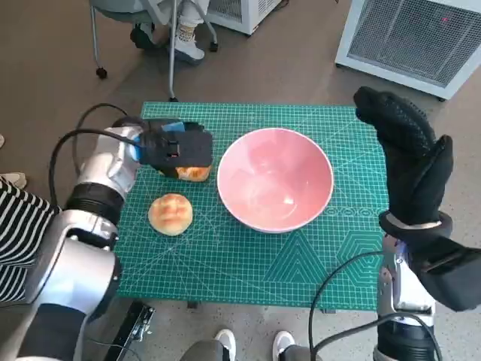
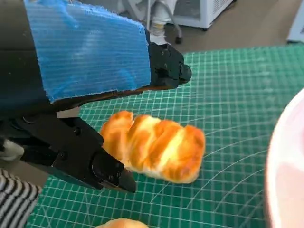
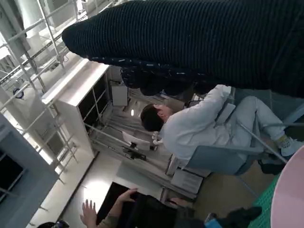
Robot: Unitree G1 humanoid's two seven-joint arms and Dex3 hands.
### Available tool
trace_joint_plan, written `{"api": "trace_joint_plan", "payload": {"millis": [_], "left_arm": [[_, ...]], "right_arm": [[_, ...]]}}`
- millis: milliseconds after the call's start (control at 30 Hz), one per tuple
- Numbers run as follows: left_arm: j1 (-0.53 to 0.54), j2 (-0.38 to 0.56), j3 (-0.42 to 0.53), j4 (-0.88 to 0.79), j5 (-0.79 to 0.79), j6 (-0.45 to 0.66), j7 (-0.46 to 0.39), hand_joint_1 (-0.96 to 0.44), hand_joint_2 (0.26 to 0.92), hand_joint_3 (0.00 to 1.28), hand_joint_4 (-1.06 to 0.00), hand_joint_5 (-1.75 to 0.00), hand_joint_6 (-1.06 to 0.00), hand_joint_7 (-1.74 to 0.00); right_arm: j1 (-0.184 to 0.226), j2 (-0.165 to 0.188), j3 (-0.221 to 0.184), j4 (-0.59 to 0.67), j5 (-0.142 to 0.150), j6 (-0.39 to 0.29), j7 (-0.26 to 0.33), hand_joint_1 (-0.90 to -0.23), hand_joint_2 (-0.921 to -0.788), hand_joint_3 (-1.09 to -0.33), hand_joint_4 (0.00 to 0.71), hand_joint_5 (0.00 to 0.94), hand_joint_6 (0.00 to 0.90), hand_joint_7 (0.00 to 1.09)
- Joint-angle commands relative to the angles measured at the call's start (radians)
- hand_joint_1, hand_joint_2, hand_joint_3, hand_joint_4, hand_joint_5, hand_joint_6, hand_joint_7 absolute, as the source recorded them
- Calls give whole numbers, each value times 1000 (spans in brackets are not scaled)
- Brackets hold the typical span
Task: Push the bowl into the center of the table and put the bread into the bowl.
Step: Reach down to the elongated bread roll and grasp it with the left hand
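Observation:
The pink bowl (image 1: 274, 180) stands near the middle of the green mat (image 1: 225, 263); its rim (image 2: 285, 171) also shows in the left wrist view. A twisted golden bread (image 1: 194, 173) lies on the mat just left of the bowl. My left hand (image 1: 174, 147) hovers over it. In the left wrist view the bread (image 2: 154, 146) lies between that hand's (image 2: 85, 52) spread black fingers (image 2: 166, 71), and no grip shows. My gloved right hand (image 1: 409, 158) is raised at the bowl's right, fingers stretched out and holding nothing.
A round bun (image 1: 170, 213) lies on the mat in front of the twisted bread. A white cabinet (image 1: 413, 37) stands past the table's far right corner. A seated person's feet (image 1: 184, 41) are by the far edge, and shoes (image 1: 248, 342) show at the near edge.

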Motion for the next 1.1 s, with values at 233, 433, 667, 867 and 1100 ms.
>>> {"api": "trace_joint_plan", "payload": {"millis": [233, 433, 667, 867, 1100], "left_arm": [[38, -36, -53, 33, 49, 26, 67, -86, 764, 8, -235, -25, -382, -45], [57, -45, -79, 38, 74, 26, 112, -82, 814, 18, -470, -50, -563, -73], [86, -48, -121, 41, 119, -2, 213, -49, 862, 16, -771, -166, -770, -171], [102, -48, -145, 45, 145, -23, 268, -309, 912, 101, -753, -378, -650, -1100], [107, -51, -161, 49, 158, -24, 285, -35, 920, 129, -606, -1185, -580, -1200]], "right_arm": [[37, 1, -5, -6, -1, 13, -9, -714, -921, -700, 214, 0, 180, 312], [41, 2, -7, -8, 4, 12, -8, -715, -921, -700, 214, 0, 179, 315], [46, 5, -7, -11, 5, 12, -9, -718, -921, -699, 219, 2, 178, 320], [46, 3, -10, -12, 11, 15, -8, -718, -921, -699, 220, 3, 177, 322], [44, 5, -10, -12, 11, 16, -9, -718, -921, -698, 221, 3, 175, 326]]}}
